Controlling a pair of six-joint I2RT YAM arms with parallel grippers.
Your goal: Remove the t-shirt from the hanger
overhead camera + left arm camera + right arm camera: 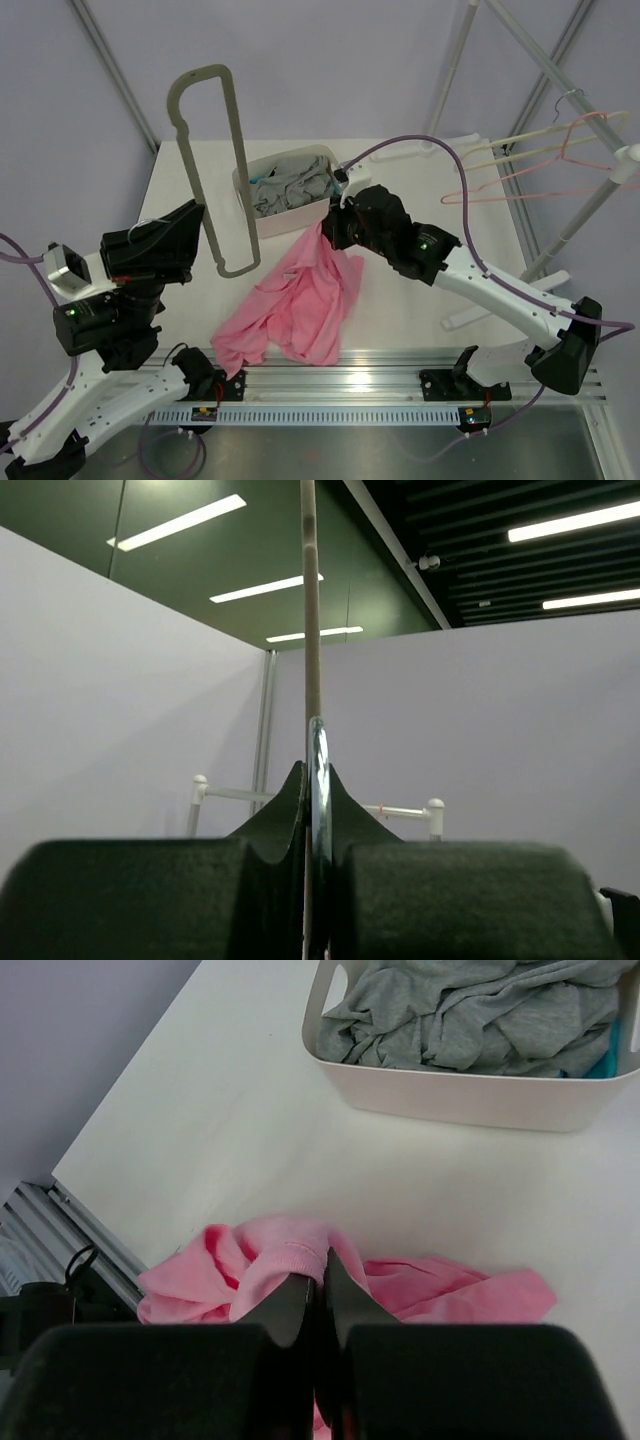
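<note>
The hanger (243, 170) is bare, held in the air on the left of the tub (280, 222), so the main job is not done yet: no pink cloth hangs on its frame. The left hand (198, 222) is closed on it; the left wrist view shows the jaws pressed against the silver hook (318, 750).

The t-shirt (300, 300) lies crumpled on the counter (400, 290) in front of the tub. One bunched fold is lifted by the right hand (335, 222), whose jaws are pinched shut on the pink fabric (280, 1250).

What is left is the main job: get the shirt onto the hanger.

Edges and room:
- The shirt's lower hem reaches the counter's near edge, far in front of the tub, and may lap over it, so a drop there could let it slide off.
- Bare counter lies to the right of the tub and in front of it, beside the shirt.
- The tub, full of grey clothes (290, 190), sits just behind the right hand.
- The rack (590, 200) stands well right of the tub.
</note>
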